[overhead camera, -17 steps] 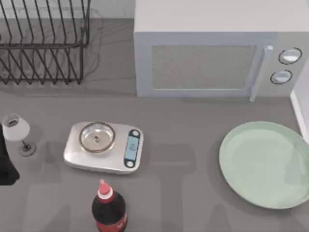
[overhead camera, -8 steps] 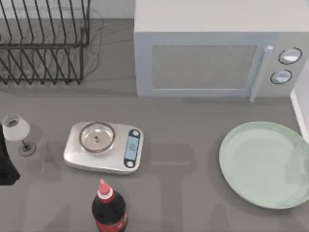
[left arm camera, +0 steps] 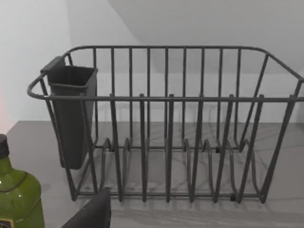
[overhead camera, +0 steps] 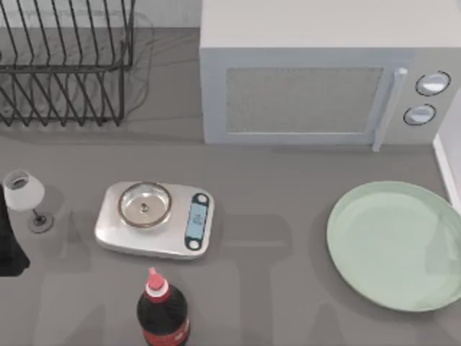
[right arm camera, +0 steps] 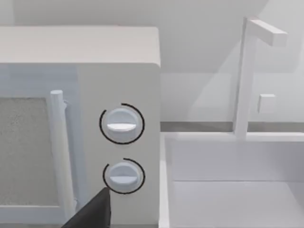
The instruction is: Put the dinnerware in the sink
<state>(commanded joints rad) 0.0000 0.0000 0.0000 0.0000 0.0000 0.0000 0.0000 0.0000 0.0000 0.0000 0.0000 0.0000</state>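
Top view, dinnerware (overhead camera: 395, 245): we see the pale mint plate flat on the counter (overhead camera: 288, 216) at its right edge, its right rim cut by the picture's edge.
Top view, sink (overhead camera: 447, 169): a thin white rim along the counter's right edge, just beside the plate's upper right rim.
Top view, open room: bare counter lies between the plate and the kitchen scale (overhead camera: 155, 219), and between the plate and the microwave (overhead camera: 317, 79) at the back edge.
Top view, other things: dish rack (overhead camera: 65, 65) at the back left corner; wine glass (overhead camera: 25, 196) near the left edge; cola bottle (overhead camera: 163, 311) at the front edge, just in front of the scale.
Top view, left arm: a dark part of it (overhead camera: 9, 241) at the left edge, beside the wine glass.
Left wrist view: the rack stands upright with a dark cutlery cup (left arm camera: 71, 116) hung on one end; a green bottle (left arm camera: 16, 194) is near it. We cannot tell the state of the left fingers.
Right wrist view: microwave dials (right arm camera: 121, 124) sit beside the sink basin (right arm camera: 237, 190), whose white faucet (right arm camera: 251, 76) rises behind. We cannot tell the state of the right fingers.
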